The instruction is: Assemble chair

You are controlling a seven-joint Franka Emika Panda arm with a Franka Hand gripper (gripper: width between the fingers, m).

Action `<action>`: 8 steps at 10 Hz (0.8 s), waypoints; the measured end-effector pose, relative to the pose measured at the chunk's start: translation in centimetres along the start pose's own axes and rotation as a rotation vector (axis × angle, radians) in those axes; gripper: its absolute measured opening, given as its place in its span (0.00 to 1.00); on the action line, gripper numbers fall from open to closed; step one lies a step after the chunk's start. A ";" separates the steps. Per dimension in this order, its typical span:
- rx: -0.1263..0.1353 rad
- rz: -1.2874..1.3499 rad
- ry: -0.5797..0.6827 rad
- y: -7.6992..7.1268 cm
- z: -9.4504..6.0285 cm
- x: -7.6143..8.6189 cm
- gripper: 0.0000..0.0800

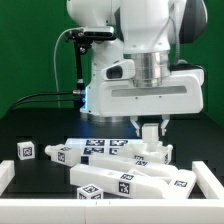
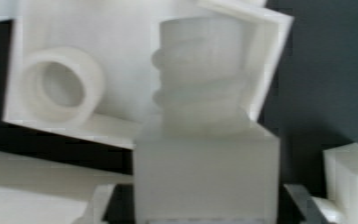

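One chunky white plastic chair leg (image 2: 202, 150) with a ridged peg end is clamped upright in my gripper (image 1: 152, 133), over a white panel (image 2: 60, 85) and tagged white plastic chair parts (image 1: 130, 182) on the black table (image 1: 40, 122).

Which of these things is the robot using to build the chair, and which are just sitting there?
For the chair:
- gripper
- ribbed white leg held in it
- flat panel with a round hole
- small tagged block
- long tagged bars in front

Just lying about:
- marker board
- black cable behind
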State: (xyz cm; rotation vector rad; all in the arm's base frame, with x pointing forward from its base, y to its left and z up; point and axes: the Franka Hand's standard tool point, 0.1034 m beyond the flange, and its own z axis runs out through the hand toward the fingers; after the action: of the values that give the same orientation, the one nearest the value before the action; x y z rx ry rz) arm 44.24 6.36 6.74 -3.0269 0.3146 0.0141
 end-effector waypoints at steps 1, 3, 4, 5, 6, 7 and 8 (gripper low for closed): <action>0.000 -0.002 0.000 -0.1 0.0 0.0 0.33; -0.010 0.034 0.043 -4.5 0.6 -1.4 0.33; -0.015 0.015 0.027 -7.5 1.4 -2.4 0.33; -0.014 0.000 0.018 -10.0 2.2 -2.8 0.33; -0.020 0.001 0.007 -11.7 2.9 -3.5 0.33; -0.020 -0.013 0.006 -11.7 2.9 -3.5 0.33; -0.021 -0.011 0.005 -11.6 3.0 -3.5 0.33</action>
State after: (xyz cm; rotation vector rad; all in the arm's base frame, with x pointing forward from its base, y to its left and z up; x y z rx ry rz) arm 43.20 18.66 4.97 -3.0497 0.3000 0.0084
